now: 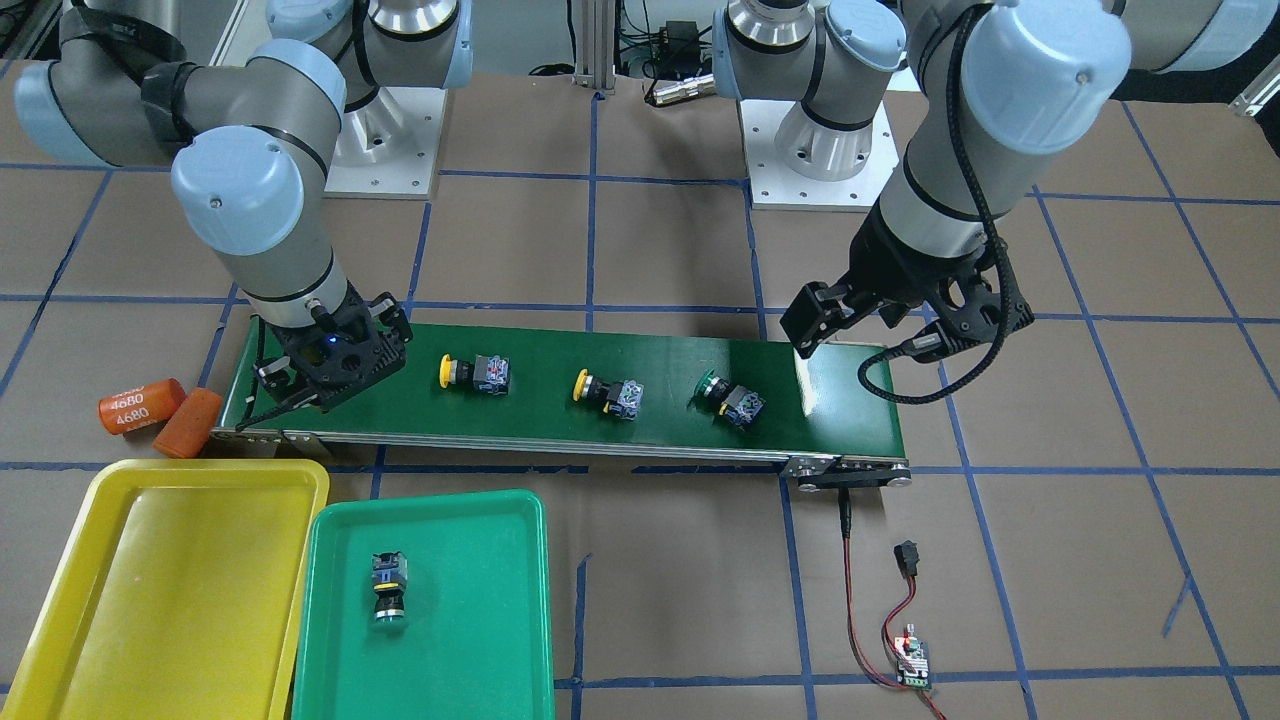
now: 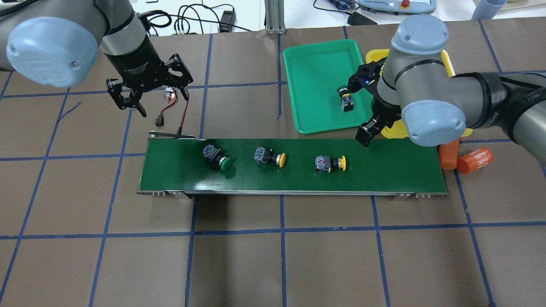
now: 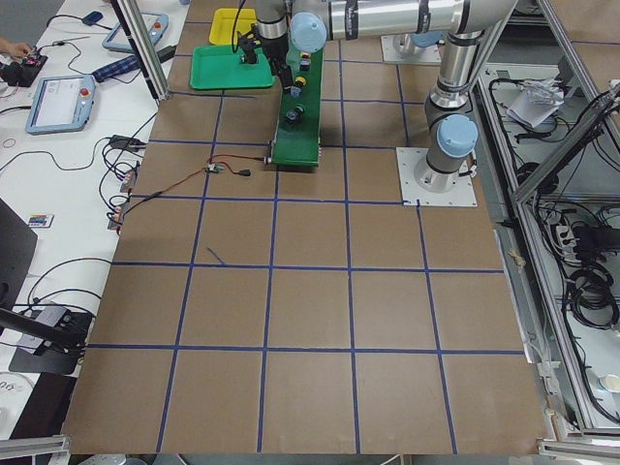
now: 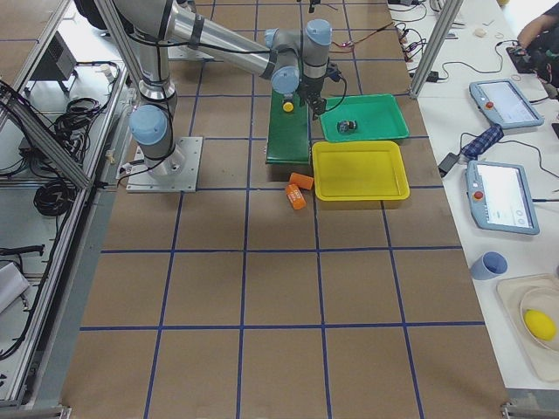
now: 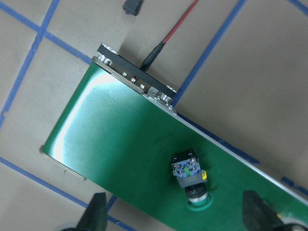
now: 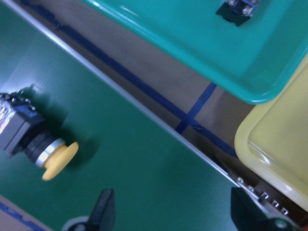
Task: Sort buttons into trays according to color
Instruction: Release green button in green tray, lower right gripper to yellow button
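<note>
Belt (image 2: 384,175) lies crosswise, nearest the robot. Three buttons rest on their sides on it, well apart.
- Green button (image 2: 217,157): toward the left end, cap angled right and toward the robot.
- Mid yellow button (image 2: 269,157): near centre, cap pointing right.
- Right yellow button (image 2: 329,163): next along, cap pointing right.

Left gripper (image 5: 175,216) hangs high over the belt's left end, fingers spread wide, clear of everything. Its wrist view shows the green button below it.

Right gripper (image 6: 175,214) hangs over the belt's right part, by the far edge, fingers likewise wide apart. The right yellow button sits just to its left.

Two orange cylinders (image 2: 448,153) lie side by side on the table off the belt's right end. One is marked 4680.

Beyond the belt is the green tray (image 2: 298,85). The tray button (image 2: 345,100) lies in it on its side, greenish cap pointing away from the robot. Yellow tray (image 1: 60,600) sits just beside the green tray, on its right.

A red-black cable (image 1: 850,590) runs from the belt's left end to a small circuit board (image 1: 912,660).
</note>
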Motion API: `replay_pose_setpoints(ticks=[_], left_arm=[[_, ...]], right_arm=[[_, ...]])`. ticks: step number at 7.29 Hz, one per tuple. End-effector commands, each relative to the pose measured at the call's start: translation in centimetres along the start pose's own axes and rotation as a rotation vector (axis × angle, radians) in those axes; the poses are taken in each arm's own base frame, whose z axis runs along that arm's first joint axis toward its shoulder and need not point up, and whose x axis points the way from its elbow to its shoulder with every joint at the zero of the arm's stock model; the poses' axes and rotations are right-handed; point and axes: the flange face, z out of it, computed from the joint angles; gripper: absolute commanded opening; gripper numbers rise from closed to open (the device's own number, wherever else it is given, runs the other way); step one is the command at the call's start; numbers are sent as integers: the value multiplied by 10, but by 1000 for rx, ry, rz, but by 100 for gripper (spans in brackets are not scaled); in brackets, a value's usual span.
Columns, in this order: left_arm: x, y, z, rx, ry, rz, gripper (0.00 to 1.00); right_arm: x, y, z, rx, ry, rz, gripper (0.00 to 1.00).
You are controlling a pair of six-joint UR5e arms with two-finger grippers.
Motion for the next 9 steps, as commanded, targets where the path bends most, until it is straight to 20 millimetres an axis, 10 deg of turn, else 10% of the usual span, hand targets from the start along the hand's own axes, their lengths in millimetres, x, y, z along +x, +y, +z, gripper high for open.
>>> replay_pose_setpoints(ticks=[1,9], left_arm=[[0,17,-37,35,13,236,100],[-6,7,-51,-36,2,452,100]], right_arm=[[-20,26,-4,-10,7,-150,85],[-33,38,23,-48,52,-619,82]])
